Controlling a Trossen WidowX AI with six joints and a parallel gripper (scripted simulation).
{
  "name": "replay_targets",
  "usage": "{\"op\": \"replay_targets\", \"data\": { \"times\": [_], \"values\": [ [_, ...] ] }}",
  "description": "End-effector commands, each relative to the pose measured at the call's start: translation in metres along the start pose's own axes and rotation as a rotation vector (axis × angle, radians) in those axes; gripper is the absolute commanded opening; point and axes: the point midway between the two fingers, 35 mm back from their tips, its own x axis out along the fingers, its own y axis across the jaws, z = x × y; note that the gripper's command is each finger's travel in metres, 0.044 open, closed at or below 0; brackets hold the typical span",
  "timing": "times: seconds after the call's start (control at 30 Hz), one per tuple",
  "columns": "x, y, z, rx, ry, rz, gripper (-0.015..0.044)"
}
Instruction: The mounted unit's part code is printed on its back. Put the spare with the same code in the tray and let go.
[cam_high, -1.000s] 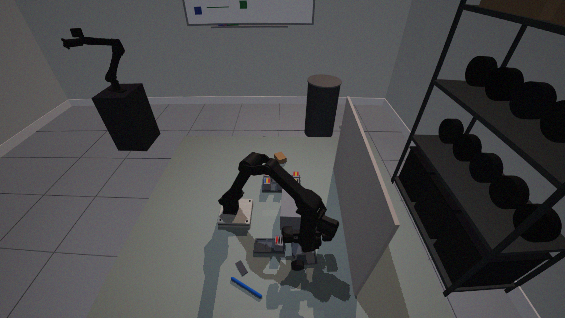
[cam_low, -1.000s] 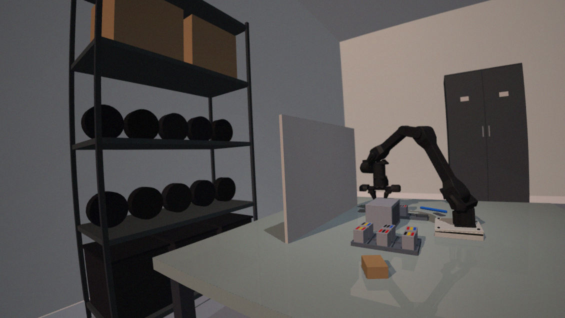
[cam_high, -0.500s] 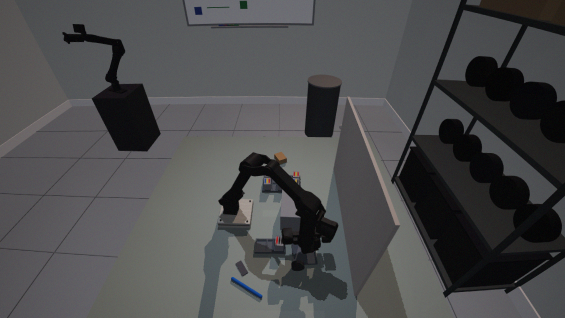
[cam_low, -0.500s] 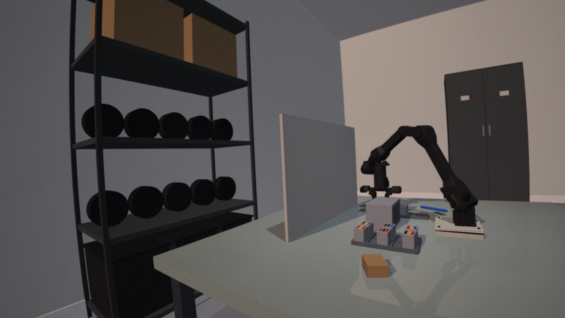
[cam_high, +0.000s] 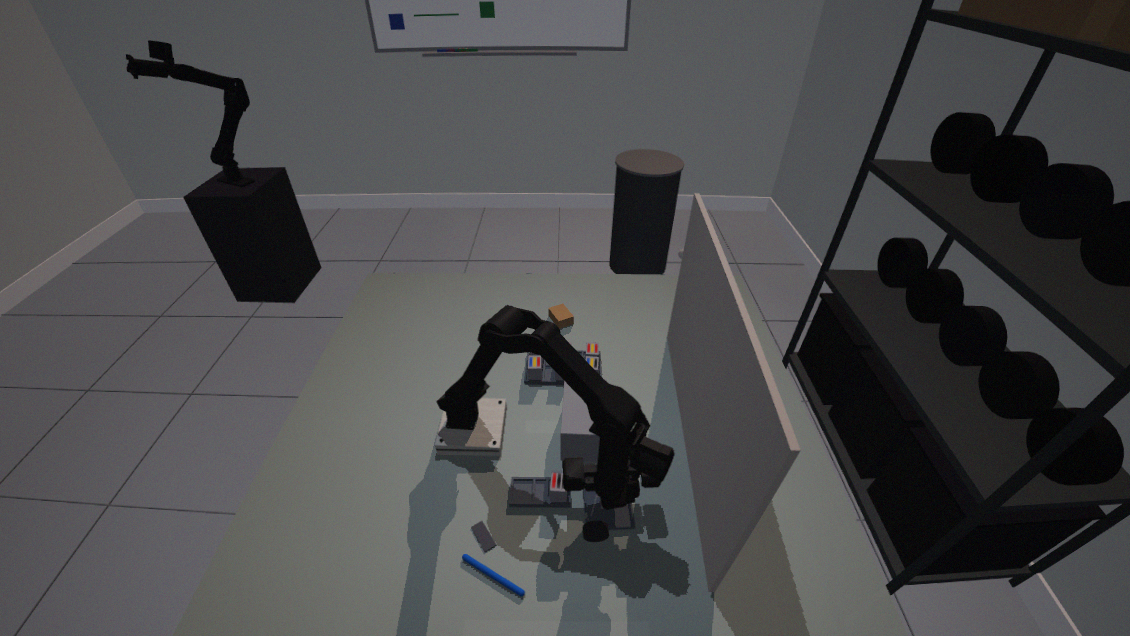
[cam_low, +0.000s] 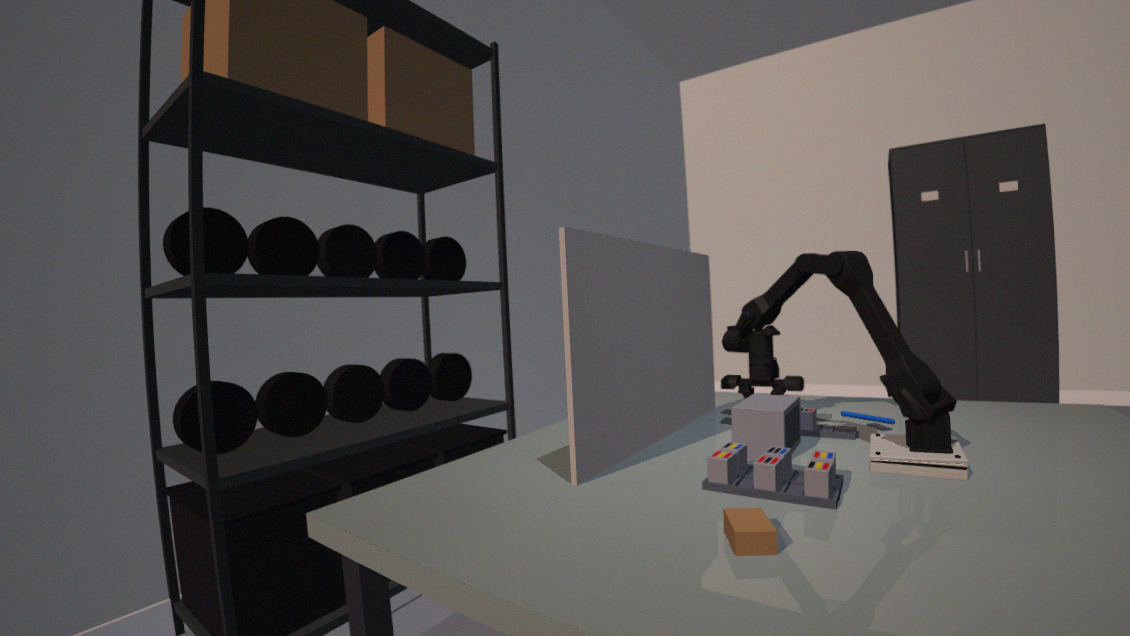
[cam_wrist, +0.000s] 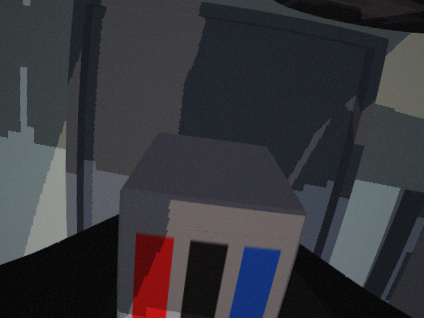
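My gripper (cam_high: 610, 509) (cam_low: 762, 390) (cam_wrist: 201, 230) is shut on a grey block (cam_wrist: 215, 220) with red, black and blue stripes. In the wrist view the block is over the near part of the dark tray (cam_wrist: 260, 85) (cam_high: 623, 515). The large grey box hides the fingertips in the exterior view, so the gap under the block cannot be told. The large grey box (cam_high: 579, 430) (cam_low: 759, 426) stands beside the tray; no code shows on its visible faces. Several striped grey spares (cam_low: 769, 471) stand in the spare rack (cam_high: 544, 382) (cam_low: 774, 493).
A smaller rack (cam_high: 521, 492) beside the tray holds a block (cam_high: 557, 481) with red and black stripes. A tall grey panel (cam_high: 731, 379) (cam_low: 636, 355) stands to the right of the arm in the top view. A blue rod (cam_high: 492, 575) and an orange-brown block (cam_low: 751, 533) lie on the table.
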Motion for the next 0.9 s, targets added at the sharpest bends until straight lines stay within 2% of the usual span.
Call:
{"op": "replay_targets", "data": {
  "times": [0.0, 0.43, 0.53, 0.7, 0.87],
  "values": [
    [-0.001, 0.000, 0.000, 0.000, 0.000, 0.001, 0.0105],
    [-0.001, 0.000, 0.000, 0.000, 0.000, 0.001, 0.0440],
    [-0.022, 0.003, 0.002, 0.000, -0.001, 0.000, 0.0440],
    [-0.097, 0.001, 0.000, 0.002, -0.001, -0.002, 0.0440],
    [-0.107, 0.000, -0.001, 0.003, -0.001, -0.003, 0.0440]
  ]
}}
